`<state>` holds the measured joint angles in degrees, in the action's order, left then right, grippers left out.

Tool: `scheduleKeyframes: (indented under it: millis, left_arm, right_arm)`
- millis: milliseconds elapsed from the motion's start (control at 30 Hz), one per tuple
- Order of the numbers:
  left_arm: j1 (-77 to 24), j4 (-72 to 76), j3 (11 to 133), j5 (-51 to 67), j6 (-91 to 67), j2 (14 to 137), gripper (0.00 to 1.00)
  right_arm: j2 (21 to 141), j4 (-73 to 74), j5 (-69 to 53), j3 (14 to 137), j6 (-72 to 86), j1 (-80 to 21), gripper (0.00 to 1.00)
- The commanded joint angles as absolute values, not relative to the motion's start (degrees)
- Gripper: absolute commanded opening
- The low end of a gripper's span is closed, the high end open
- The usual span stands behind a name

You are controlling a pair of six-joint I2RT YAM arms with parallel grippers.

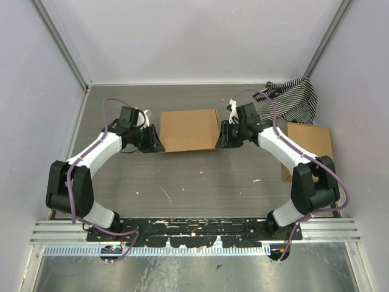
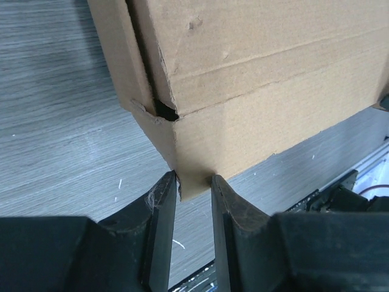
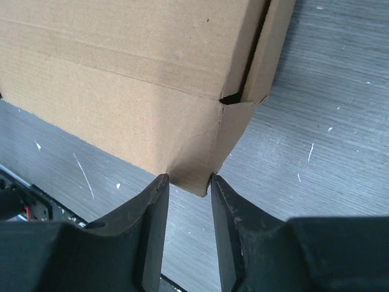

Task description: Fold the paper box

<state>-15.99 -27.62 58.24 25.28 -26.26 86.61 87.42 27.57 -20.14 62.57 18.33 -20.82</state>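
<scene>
while each claw clamps a corner, the box (image 1: 188, 129) looks almost shut.
hold left claw (image 2: 193, 182) and right claw (image 3: 187, 180) level; squeeze evenly to seat flaps.

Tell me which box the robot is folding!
Look at the middle of the table. The paper box lies there, near corners pinched by the left gripper and right gripper. The other brown box sits untouched at the right, by the striped cloth.

A grey wood-grain table (image 1: 200, 185) is enclosed on three sides by plain pale walls (image 1: 182, 36); aluminium rails (image 1: 58, 230) are fixed along its near edge.
</scene>
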Motion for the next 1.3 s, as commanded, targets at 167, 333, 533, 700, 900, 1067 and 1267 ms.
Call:
scheduleKeyframes:
  millis: [167, 333, 533, 700, 900, 1067, 1267]
  left_arm:
    - [-14.7, -28.3, 61.2, 35.0, -27.1, 85.3, 0.38]
    - [-14.3, -26.5, 59.9, 38.2, -28.0, 85.9, 0.38]
    - [-14.2, -27.0, 59.4, 39.4, -28.0, 85.7, 0.39]
    - [-14.0, -27.7, 58.5, 38.6, -27.1, 86.2, 0.40]
    - [-14.0, -29.5, 58.1, 36.7, -25.9, 87.4, 0.41]
    - [-14.0, -30.7, 58.6, 34.7, -25.2, 87.8, 0.41]
    - [-14.0, -32.4, 58.9, 32.3, -24.1, 88.5, 0.42]
  right_arm:
    - [89.2, 31.4, -28.1, 68.1, 15.7, -20.1, 0.41]
    - [89.6, 30.8, -30.1, 67.6, 15.8, -20.1, 0.41]
    - [89.6, 30.3, -31.2, 67.5, 16.2, -20.0, 0.42]
    - [90.2, 30.3, -31.2, 67.5, 16.3, -19.8, 0.43]
    - [90.3, 30.5, -30.0, 66.4, 16.1, -19.9, 0.44]
    - [91.0, 30.7, -28.3, 66.0, 15.5, -19.9, 0.44]
    - [92.4, 30.6, -25.5, 65.6, 14.9, -19.8, 0.44]
